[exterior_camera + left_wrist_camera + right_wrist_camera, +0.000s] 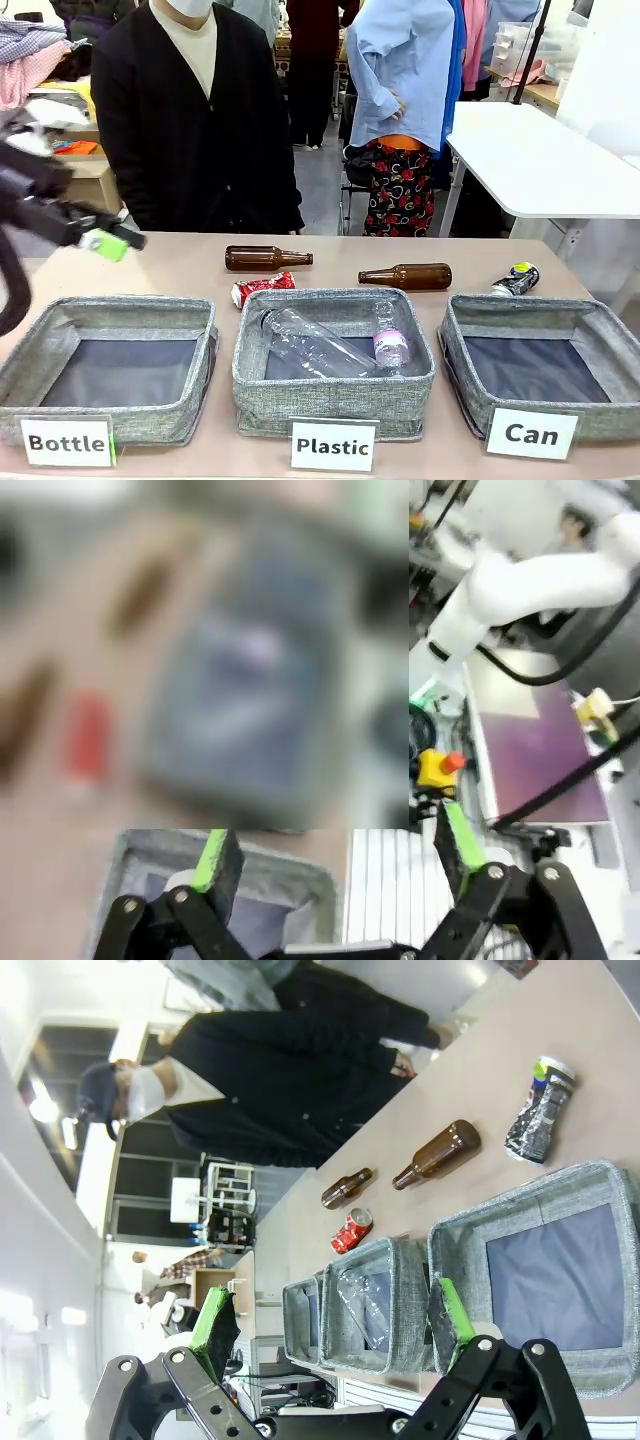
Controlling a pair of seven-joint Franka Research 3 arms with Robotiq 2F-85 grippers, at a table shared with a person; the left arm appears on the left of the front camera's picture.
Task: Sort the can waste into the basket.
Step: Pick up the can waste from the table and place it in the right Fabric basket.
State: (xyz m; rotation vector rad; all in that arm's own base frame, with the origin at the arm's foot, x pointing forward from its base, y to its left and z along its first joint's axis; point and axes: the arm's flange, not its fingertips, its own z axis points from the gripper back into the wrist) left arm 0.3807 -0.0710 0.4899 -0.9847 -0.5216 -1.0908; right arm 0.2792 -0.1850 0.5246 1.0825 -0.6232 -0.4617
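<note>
Front view: the left pincer hangs released over the far left of the counter, above the far side of the Bottle bin. The red can lies well to its right, touching the far left corner of the Plastic bin. The black-silver can lies at the far right, just behind the far rim of the Can basket, whose dark floor is bare. One brown bottle lies just behind the red can, another between the cans.

Left wrist view: the left pincer is spread wide with nothing between its green pads, above a grey bin corner. Beyond it everything is blurred; a red smear, likely the red can, sits well apart from the fingers.

Right wrist view: the right pincer is released and holds nothing. The Can basket sits just beyond one finger. The black-silver can lies past the basket's far rim, and the red can lies farther left, beside the Plastic bin.
</note>
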